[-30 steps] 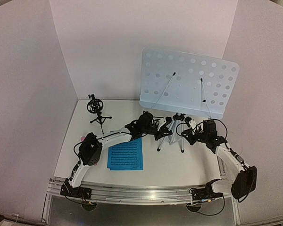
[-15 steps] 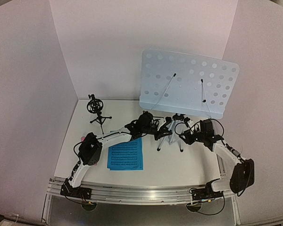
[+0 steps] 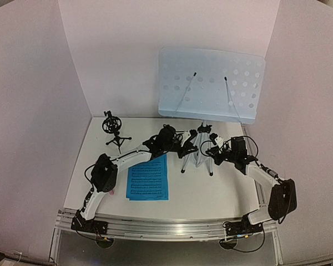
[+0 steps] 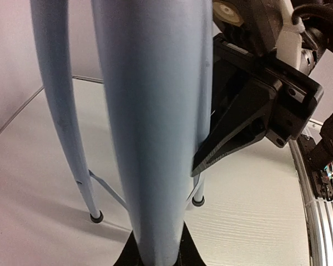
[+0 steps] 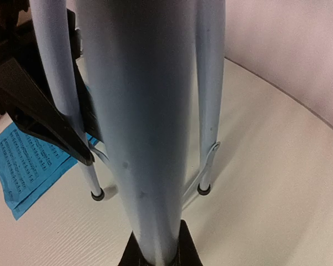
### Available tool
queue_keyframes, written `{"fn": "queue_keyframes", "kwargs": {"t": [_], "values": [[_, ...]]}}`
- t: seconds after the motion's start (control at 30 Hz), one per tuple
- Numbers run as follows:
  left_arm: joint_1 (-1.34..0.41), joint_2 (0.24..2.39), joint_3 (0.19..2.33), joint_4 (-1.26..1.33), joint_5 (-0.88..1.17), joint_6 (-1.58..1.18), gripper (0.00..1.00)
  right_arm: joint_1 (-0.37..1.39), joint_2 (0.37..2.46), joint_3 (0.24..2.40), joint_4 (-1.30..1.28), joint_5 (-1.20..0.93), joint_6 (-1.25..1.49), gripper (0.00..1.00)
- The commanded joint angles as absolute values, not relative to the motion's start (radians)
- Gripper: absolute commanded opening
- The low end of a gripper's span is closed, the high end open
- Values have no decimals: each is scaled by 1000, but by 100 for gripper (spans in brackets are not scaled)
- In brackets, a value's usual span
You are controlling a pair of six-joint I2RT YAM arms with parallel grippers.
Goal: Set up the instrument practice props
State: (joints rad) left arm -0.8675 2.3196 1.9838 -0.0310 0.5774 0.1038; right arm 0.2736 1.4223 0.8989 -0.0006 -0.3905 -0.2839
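The music stand (image 3: 211, 83) is at the back right of the table (image 3: 211, 194), just in front of the back wall. It stands up tall, so its long way runs up and down. Its pale blue plate with round holes faces the arms, with its wide side going left to right. Under it the silver tripod (image 3: 197, 160) has its feet on the table.

The left gripper (image 3: 190, 145) is closed tight on one tripod leg. The right gripper (image 3: 210, 151) is closed tight on another (each wrist view shows a fat leg right between black fingers).

The two blue music sheets (image 3: 148, 177) lie flat near the left arm. The small black mic holder (image 3: 114, 130) stands at the back left.

A second ago the plate sat lower and more to the right, and the tripod legs were spread about as wide as now.
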Motion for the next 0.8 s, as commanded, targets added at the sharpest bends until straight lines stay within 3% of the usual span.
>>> {"fn": "queue_keyframes", "kwargs": {"t": [0.0, 0.47, 0.77], "values": [[-836, 2287, 2069, -141, 636, 253, 0, 233, 1470, 982, -11, -224, -241, 0], [-821, 2253, 2076, -274, 542, 459, 0, 188, 1476, 994, -17, -120, -353, 0], [-774, 2352, 2265, -302, 495, 503, 0, 183, 1650, 1160, -9, -167, -308, 0]]}}
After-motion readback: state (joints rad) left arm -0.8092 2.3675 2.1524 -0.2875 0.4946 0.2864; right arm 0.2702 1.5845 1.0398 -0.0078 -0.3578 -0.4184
